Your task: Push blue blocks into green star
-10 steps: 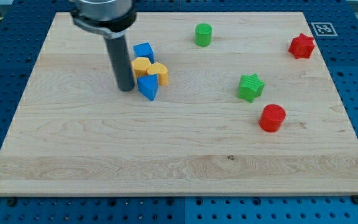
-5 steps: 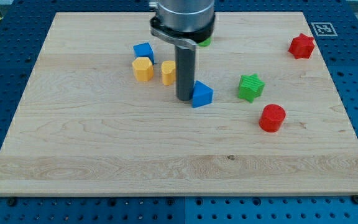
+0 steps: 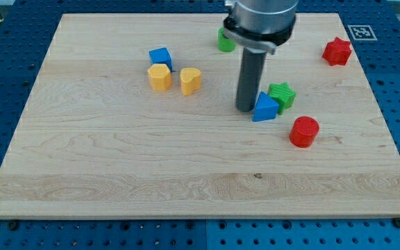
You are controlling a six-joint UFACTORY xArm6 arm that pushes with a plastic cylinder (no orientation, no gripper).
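My tip [image 3: 246, 108] touches the left side of a blue triangular block [image 3: 264, 108]. That block rests against the lower left of the green star [image 3: 282, 95], at the view's right of centre. A second blue block, a cube [image 3: 160, 57], sits at the upper left, just above a yellow hexagonal block [image 3: 160, 77]. The rod and its dark mount rise from the tip toward the view's top.
A yellow heart-shaped block [image 3: 190, 80] lies right of the yellow hexagon. A green cylinder [image 3: 224, 40] is partly hidden behind the arm's mount. A red cylinder [image 3: 304, 131] sits below and right of the star. A red star [image 3: 337, 51] is at the upper right.
My tip has swept from the left cluster to the right, pushing the blue triangular block along until it touches the green star. The blue cube and yellow blocks stay behind.
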